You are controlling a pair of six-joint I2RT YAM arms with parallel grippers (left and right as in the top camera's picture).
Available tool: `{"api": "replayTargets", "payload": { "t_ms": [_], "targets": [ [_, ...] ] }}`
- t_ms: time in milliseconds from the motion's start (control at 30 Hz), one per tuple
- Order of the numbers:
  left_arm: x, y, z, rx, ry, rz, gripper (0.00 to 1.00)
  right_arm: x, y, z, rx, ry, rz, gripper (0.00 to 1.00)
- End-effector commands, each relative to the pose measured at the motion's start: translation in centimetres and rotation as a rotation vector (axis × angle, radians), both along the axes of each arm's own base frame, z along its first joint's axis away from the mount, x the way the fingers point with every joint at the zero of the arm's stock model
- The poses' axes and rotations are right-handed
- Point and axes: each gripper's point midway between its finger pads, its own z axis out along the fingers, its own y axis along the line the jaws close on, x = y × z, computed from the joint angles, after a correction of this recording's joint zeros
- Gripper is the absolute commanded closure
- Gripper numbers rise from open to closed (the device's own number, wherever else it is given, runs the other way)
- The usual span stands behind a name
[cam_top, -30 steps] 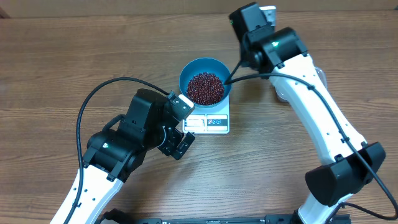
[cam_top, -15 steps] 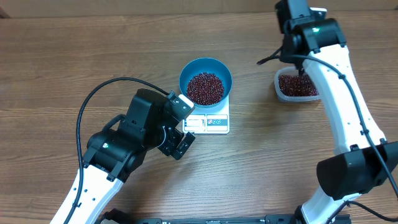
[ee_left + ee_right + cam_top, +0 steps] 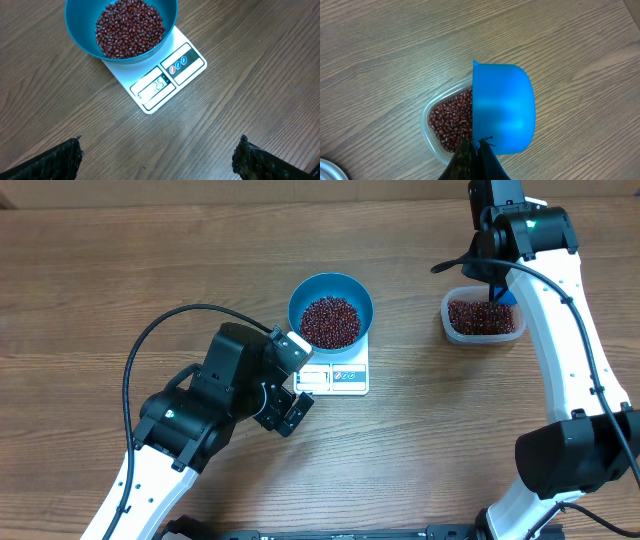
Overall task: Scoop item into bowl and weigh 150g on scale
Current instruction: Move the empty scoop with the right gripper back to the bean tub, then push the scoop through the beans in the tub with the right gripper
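The teal-blue bowl point(image 3: 331, 283) point(image 3: 79, 21) stands on the white scale point(image 3: 350, 377) point(image 3: 189, 62) with a heap of dark red beans point(image 3: 330, 321) point(image 3: 129, 27) in it. The scale's display is lit, its digits too small to read. My left gripper point(image 3: 285, 410) point(image 3: 159, 152) hovers open over bare wood just in front of the scale, holding nothing. My right gripper point(image 3: 497, 280) point(image 3: 479, 150) is shut on the handle of a bright-blue scoop point(image 3: 506, 297) point(image 3: 502, 107). The scoop hangs over the right side of a clear tub point(image 3: 446, 315) point(image 3: 426, 125) of beans point(image 3: 478, 317) point(image 3: 451, 120).
The left arm's black cable point(image 3: 150, 345) loops over the table to the left of the bowl. The right arm's white links point(image 3: 575, 350) run down the right side of the table. The tub stands well to the right of the scale.
My right arm has swung right with the scoop, from beside the bowl to over the clear tub. The left arm, bowl and scale have not moved.
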Motion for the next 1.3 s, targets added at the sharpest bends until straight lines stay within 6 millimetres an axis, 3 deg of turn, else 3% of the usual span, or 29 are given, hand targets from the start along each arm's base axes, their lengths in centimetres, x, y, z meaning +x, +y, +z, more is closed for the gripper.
{"api": "replayTargets", "payload": {
  "t_ms": [0,200,533,733,1000,1267],
  "targets": [
    [0.2,-0.2,0.5,-0.011,-0.011,-0.012,0.00,-0.4,-0.4,1.1,0.014,-0.038,-0.023,0.96],
    [0.2,-0.2,0.5,-0.011,-0.011,-0.012,0.01,-0.3,-0.4,1.0,0.014,-0.042,-0.029,0.96],
    [0.2,-0.2,0.5,-0.011,-0.010,-0.012,0.00,-0.4,-0.8,-3.8,-0.031,0.034,-0.023,0.96],
    [0.2,-0.2,0.5,-0.011,-0.010,-0.012,0.00,-0.6,-1.5,-4.3,-0.073,0.042,-0.037,0.96],
    [0.2,-0.2,0.5,-0.011,-0.011,-0.012,0.00,-0.8,-1.9,-7.4,-0.114,0.088,-0.001,0.96],
    [0.2,-0.2,0.5,-0.011,-0.011,-0.012,0.01,-1.1,-3.0,-8.2,-0.192,0.101,-0.008,0.96]
  ]
}}
